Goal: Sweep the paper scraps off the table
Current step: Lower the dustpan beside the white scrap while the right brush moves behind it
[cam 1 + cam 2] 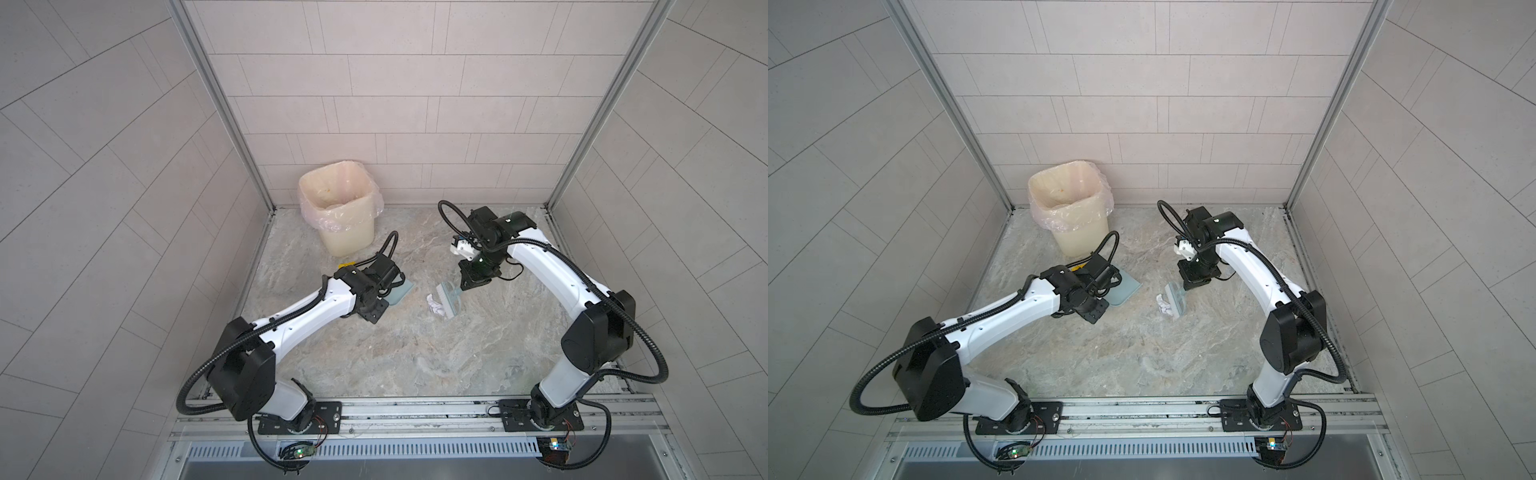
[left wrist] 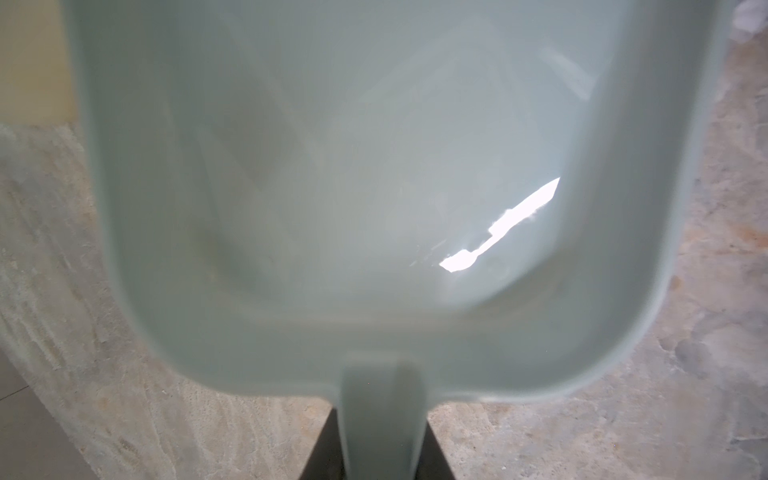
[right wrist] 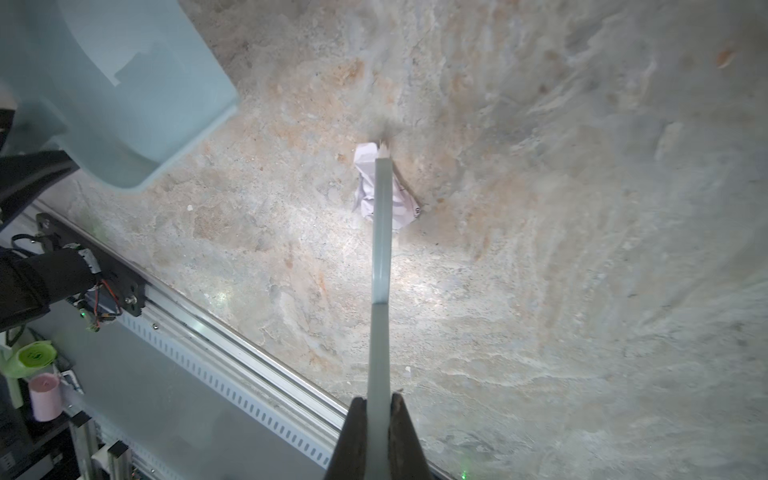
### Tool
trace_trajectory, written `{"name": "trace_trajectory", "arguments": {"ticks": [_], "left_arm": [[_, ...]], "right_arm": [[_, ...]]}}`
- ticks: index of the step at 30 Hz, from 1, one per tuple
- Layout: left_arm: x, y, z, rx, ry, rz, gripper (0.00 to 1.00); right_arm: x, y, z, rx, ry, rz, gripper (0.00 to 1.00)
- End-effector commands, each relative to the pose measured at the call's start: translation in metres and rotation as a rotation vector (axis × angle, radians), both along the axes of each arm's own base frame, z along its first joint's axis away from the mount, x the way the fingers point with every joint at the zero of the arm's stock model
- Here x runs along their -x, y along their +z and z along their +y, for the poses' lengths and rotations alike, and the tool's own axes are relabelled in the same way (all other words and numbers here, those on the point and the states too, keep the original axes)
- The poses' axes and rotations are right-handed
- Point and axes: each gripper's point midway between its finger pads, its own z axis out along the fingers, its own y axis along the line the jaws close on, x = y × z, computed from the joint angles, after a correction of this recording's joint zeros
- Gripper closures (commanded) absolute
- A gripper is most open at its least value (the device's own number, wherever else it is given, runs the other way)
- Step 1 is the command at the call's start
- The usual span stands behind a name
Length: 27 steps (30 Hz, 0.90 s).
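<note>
Scribbles on paper scrap [image 3: 364,185] beside brush [image 3: 382,249] are illegible.

Soft, even overhead light fills both top views, with the grey tiled walls [image 1: 104,166] bowed at the edges. Close up, the pale blue plastic dustpan [image 2: 332,187] is blurred and carries white glare. The marbled tabletop [image 3: 540,249] smears toward the frame edges.

Table [image 1: 415,353]: beige-grey marbled. Paper scrap [image 3: 364,170]: white, dark scribbles. Dustpan [image 2: 332,166]: pale blue. Brush [image 1: 449,300]: pale blue, white bristles. Bin [image 1: 349,235]: cream; liner [image 1: 308,216] translucent pinkish. Walls [image 1: 374,104]: grey tiled.
</note>
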Motion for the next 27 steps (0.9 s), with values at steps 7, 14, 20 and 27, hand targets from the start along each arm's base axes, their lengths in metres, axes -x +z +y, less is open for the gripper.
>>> {"name": "trace_trajectory", "arguments": {"ticks": [7, 14, 20, 27], "left_arm": [[0.053, -0.033, -0.031, -0.025, -0.127, 0.127, 1.00], [0.070, -0.053, -0.046, -0.049, -0.158, 0.164, 1.00], [0.067, -0.062, -0.056, -0.061, -0.187, 0.164, 1.00], [0.066, -0.073, -0.059, -0.075, -0.196, 0.175, 1.00]], "right_arm": [[-0.025, 0.000, -0.025, 0.208, 0.048, -0.057, 1.00], [-0.039, -0.007, -0.007, 0.272, 0.111, -0.082, 1.00], [-0.045, -0.014, 0.006, 0.302, 0.151, -0.091, 1.00], [-0.040, -0.026, 0.010, 0.322, 0.177, -0.070, 1.00]]}}
